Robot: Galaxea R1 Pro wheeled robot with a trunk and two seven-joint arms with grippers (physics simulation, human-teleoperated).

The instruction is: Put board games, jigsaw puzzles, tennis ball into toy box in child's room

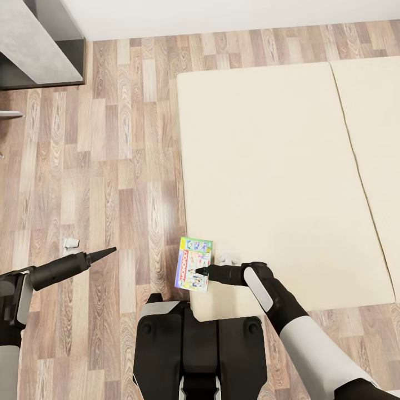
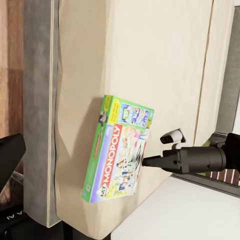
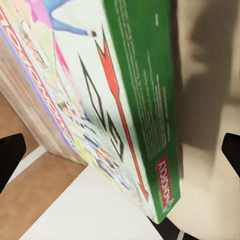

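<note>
The right arm reached forward and inward from the lower right of the head view, elbow bent, its white-and-black forearm ending in the right tool (image 1: 201, 272) over the near corner of the bed (image 1: 278, 166). That tool was closed on the board game (image 1: 194, 264), a white-and-green "My Monopoly" box. In the left wrist view the dark fingers (image 2: 162, 160) met the box (image 2: 117, 148) at the middle of its long edge, and the box stood tilted, apparently raised off the beige sheet and casting a shadow on it. The right wrist view looked along the box's green side edge (image 3: 145, 100) at very close range, with the dark fingertips (image 3: 231, 150) at the picture's outer edges.

The left arm stretched out low at the left of the head view, over the wood-plank floor (image 1: 111, 166). Its left tool (image 1: 103, 254) appeared as a single dark tapering point, held apart from everything; whether it was open or closed I could not tell.

The bed (image 2: 150, 60) carried a plain beige sheet with a seam dividing it into two panels, and its grey frame (image 2: 37, 100) showed along one side in the left wrist view. A small white object (image 1: 71, 243) lay on the floor beyond the left tool. A grey unit (image 1: 39, 44) stood in the far left corner against the white wall (image 1: 222, 14).
</note>
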